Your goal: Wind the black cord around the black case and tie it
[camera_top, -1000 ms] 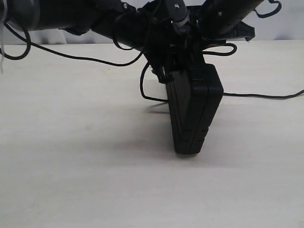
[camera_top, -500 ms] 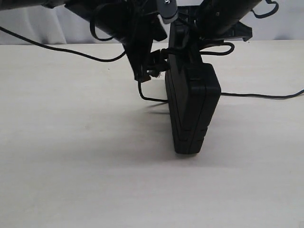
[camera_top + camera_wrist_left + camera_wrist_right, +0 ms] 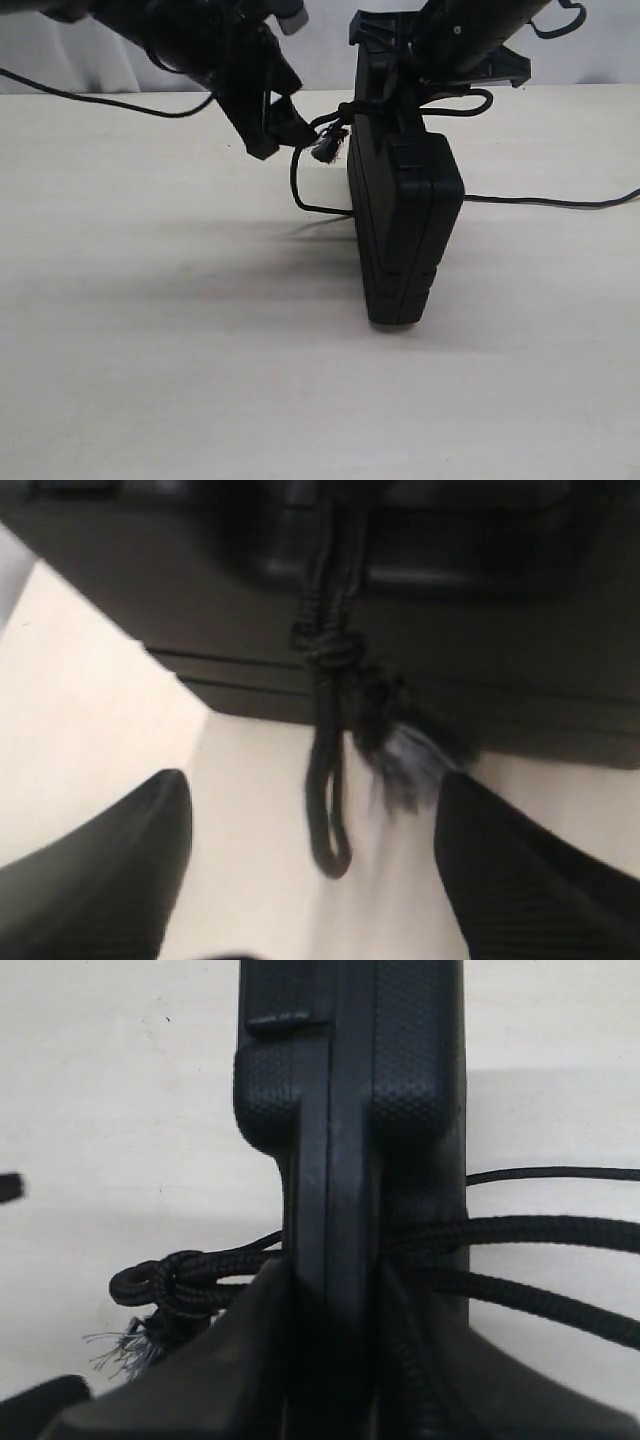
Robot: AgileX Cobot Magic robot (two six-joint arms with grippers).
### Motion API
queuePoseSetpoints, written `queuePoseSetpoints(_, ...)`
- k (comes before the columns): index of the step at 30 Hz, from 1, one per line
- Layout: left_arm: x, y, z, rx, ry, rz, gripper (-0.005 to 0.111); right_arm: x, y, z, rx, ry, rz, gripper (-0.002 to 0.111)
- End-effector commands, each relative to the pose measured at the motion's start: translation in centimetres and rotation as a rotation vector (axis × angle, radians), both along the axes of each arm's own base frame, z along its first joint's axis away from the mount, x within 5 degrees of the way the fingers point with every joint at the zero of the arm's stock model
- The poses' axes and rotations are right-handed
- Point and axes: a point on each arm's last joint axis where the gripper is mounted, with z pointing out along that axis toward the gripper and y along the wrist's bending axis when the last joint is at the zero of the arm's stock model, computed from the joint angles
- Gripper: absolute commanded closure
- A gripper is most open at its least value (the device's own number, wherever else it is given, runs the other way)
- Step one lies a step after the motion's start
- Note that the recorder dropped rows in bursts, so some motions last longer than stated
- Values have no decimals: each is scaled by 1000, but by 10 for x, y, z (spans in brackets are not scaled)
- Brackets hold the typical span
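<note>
The black case (image 3: 405,235) stands on its narrow edge on the table. My right gripper (image 3: 400,75) comes down over its top and is shut on it; in the right wrist view the fingers (image 3: 250,1360) press both flat sides of the case (image 3: 350,1080). The black cord (image 3: 540,1230) crosses the case and ends in a knot (image 3: 327,148) with a frayed tuft at its left side. My left gripper (image 3: 283,140) is open just left of that knot, apart from it. Between its fingers (image 3: 110,870) hangs the cord's loop (image 3: 330,820), untouched.
The cord's free length (image 3: 550,203) trails over the pale table (image 3: 150,330) to the right of the case. A slack bend of cord (image 3: 297,190) hangs left of the case. Arm cables (image 3: 100,100) droop at the back left.
My left gripper has drawn back to the left, away from the case, with its jaws open. The knotted end stays beside the case. The right gripper and case have not moved.
</note>
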Motion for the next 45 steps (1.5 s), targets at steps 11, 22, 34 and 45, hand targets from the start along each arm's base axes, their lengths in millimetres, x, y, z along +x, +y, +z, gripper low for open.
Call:
queuePoseSetpoints(11,18,-17,-38,-132,20,6,74,2,0,-12,-19,37,2,104)
queuePoseSetpoints(22,10,-44,-49,-192,29,-41,107,2,1,-12,-18,45,2,104)
queuePoseSetpoints(34,-9,-60,-9,-225,-84,-66,107,2,1,-12,-18,44,3,104)
queuePoseSetpoints(45,-2,-55,-26,-132,-89,-51,65,2,1,-12,-13,47,2,104)
